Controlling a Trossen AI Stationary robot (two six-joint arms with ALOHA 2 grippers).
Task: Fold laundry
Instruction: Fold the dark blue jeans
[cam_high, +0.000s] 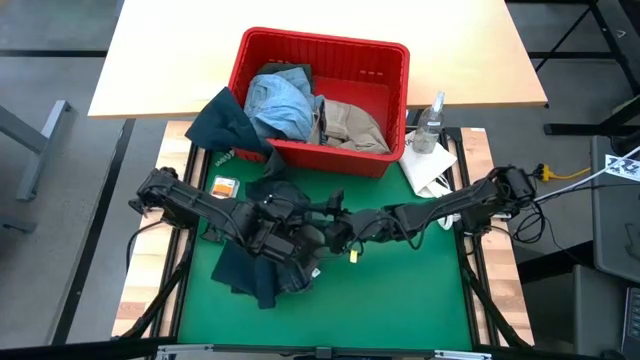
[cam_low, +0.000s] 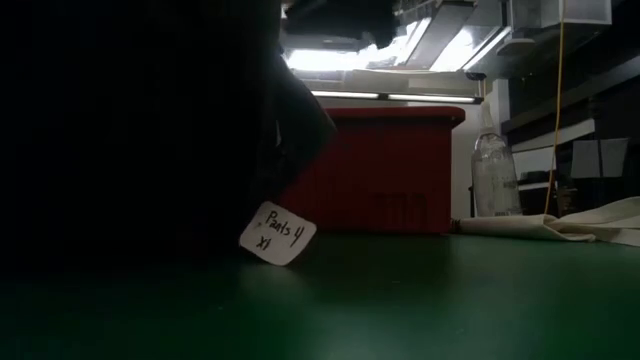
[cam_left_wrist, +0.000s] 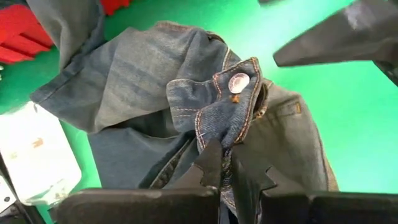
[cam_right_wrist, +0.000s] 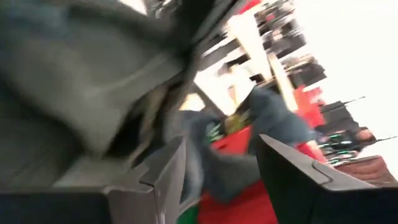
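Dark navy jeans (cam_high: 262, 272) lie bunched on the green mat (cam_high: 400, 290), their waistband raised. My left gripper (cam_left_wrist: 230, 168) is shut on the waistband below the metal button (cam_left_wrist: 238, 83). My right gripper (cam_right_wrist: 221, 174) stands open right beside the jeans, at mid-mat (cam_high: 338, 232), with nothing plainly between its fingers. A white paper tag (cam_low: 278, 233) hangs from the jeans just above the mat. Light blue denim (cam_high: 280, 100) and a beige khaki piece (cam_high: 350, 125) lie in the red basket (cam_high: 385, 60). A dark piece (cam_high: 225, 120) hangs over the basket's left wall. My left gripper pinches a folded bunch of the jeans' waistband (cam_left_wrist: 221, 134) between its two fingers, just below the button. The fingers come slanting down from the table's left. The waistband is lifted, and the legs (cam_high: 250, 280) lie slack on the mat.
A spray bottle (cam_high: 430, 125) and a white cloth (cam_high: 432, 165) stand at the mat's far right corner. A small orange and white card (cam_high: 224, 186) lies at the far left. The mat's near right part is bare green.
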